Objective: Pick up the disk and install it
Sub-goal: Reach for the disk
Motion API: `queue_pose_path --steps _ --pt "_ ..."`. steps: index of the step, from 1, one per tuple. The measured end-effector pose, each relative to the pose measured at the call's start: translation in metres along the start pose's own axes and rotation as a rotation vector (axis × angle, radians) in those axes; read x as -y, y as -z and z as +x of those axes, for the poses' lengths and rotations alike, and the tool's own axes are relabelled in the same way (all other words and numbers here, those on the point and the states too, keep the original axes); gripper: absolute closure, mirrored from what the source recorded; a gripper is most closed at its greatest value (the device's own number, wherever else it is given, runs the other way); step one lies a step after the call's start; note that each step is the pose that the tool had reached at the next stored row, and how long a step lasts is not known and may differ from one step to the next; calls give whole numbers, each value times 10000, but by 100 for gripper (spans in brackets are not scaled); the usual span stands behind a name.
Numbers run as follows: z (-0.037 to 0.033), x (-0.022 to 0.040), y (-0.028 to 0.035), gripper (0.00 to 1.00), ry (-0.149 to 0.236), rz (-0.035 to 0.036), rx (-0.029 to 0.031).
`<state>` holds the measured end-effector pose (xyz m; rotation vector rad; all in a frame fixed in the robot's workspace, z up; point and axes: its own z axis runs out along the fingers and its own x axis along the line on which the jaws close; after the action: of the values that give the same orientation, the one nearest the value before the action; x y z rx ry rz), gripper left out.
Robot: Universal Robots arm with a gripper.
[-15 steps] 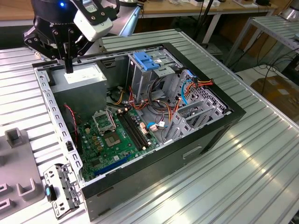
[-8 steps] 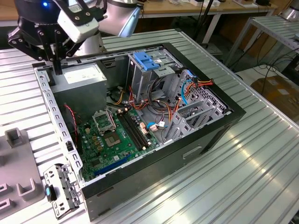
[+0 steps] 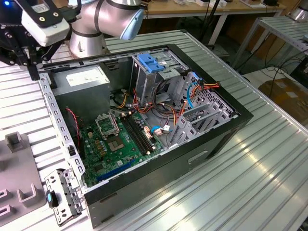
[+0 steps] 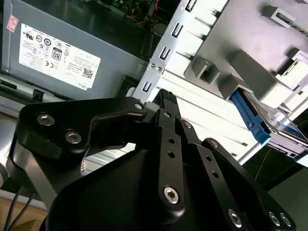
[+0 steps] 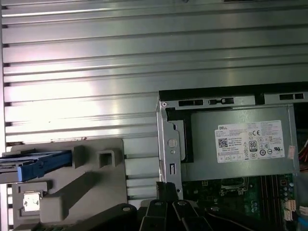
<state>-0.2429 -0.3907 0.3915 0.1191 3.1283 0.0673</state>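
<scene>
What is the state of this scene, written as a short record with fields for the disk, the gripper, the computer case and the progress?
disk: silver metal hard drive in a blue plastic carrier, sitting in a grey plastic holder outside the case
gripper: black gripper, apart from the disk, beside the case's metal edge
case: open black computer case on a ribbed metal table
progress: disk not yet picked up

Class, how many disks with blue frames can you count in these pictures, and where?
1. The disk lies on the grey holder beside the computer case, in both wrist views. Others may be hidden inside the case.
</scene>
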Motion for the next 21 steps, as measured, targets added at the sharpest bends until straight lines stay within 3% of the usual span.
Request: queue_pose_path --steps 4,17,19,21 --pt "172 7 1 89 -1 0 -5" --pt "550 26 3 89 0 0 -6" --pt "683 32 3 89 -1 0 -5" --pt "862 38 5 89 -1 1 -5"
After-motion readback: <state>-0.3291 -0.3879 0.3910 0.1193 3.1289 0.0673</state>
